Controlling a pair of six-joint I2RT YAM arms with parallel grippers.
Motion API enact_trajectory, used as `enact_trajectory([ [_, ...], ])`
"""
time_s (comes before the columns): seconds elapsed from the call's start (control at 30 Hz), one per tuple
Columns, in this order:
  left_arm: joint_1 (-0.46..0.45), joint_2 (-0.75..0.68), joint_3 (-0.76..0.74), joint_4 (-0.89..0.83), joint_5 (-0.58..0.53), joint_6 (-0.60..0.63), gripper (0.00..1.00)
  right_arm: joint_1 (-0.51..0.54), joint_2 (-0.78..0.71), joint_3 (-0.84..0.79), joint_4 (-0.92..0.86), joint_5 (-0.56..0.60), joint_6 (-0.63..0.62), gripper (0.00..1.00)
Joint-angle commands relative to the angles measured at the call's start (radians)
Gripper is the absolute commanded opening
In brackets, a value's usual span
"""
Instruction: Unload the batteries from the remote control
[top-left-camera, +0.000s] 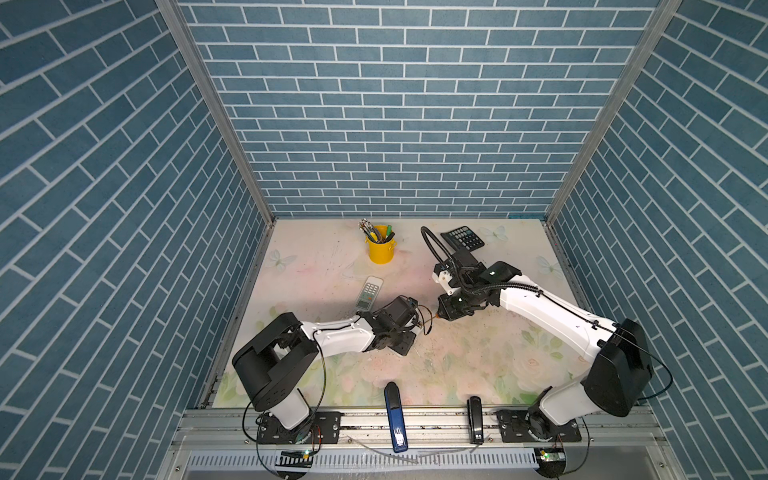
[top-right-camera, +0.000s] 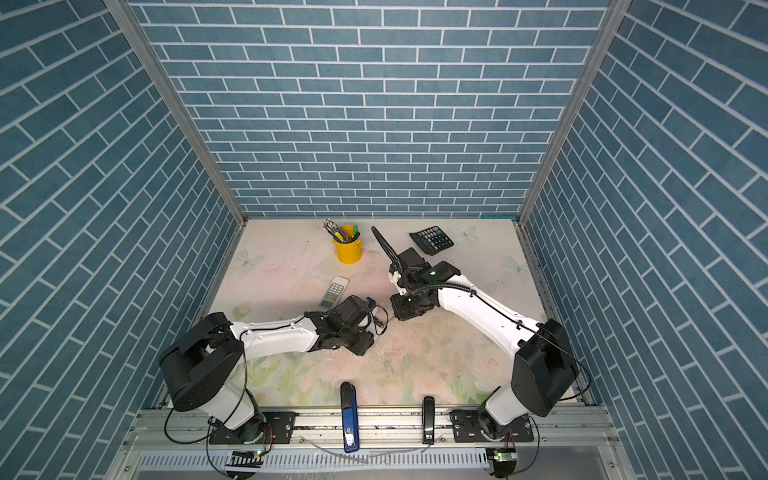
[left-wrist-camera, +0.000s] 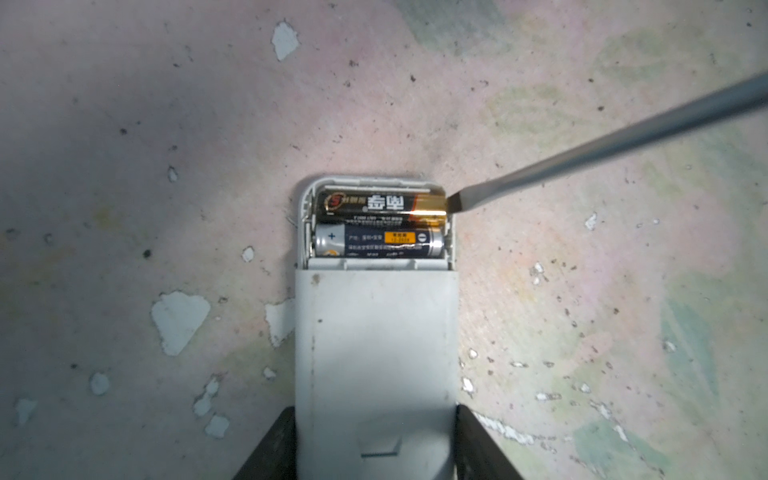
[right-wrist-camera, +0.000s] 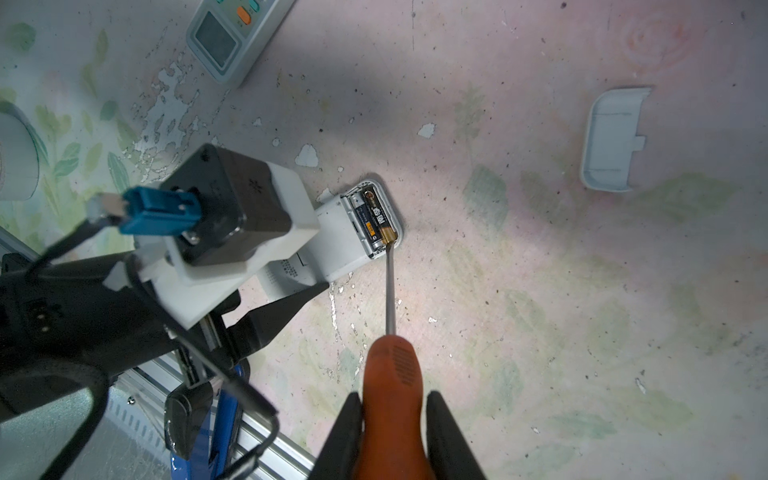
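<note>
A white remote control (left-wrist-camera: 376, 340) lies back side up with its battery bay uncovered, and my left gripper (left-wrist-camera: 374, 419) is shut on its sides. Two batteries sit side by side in the bay: a black one with a gold end (left-wrist-camera: 374, 203) and a blue and silver one (left-wrist-camera: 374, 243). My right gripper (right-wrist-camera: 392, 401) is shut on the orange handle of a screwdriver (right-wrist-camera: 392, 370). The flat tip of the screwdriver (left-wrist-camera: 455, 203) touches the gold end of the black battery. In both top views the two grippers meet at mid-table and the held remote is hidden under the left arm.
A loose white battery cover (right-wrist-camera: 613, 137) lies beside the work spot. A second remote (top-left-camera: 369, 293) lies face up behind the left arm. At the back stand a yellow pen cup (top-left-camera: 380, 247) and a calculator (top-left-camera: 462, 238). A blue stapler (top-left-camera: 395, 415) and a black stapler (top-left-camera: 475, 419) lie at the front edge.
</note>
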Motion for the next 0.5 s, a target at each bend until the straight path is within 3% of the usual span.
enact_trajectory([
  [0.0, -0.002, 0.076, -0.058, -0.154, 0.07, -0.009, 0.4, -0.002, -0.031, -0.036, -0.012, 0.01, -0.048, 0.0],
  [0.47, -0.002, 0.078, -0.054, -0.156, 0.075, -0.002, 0.4, -0.004, -0.02, -0.053, 0.014, -0.002, -0.044, 0.0],
])
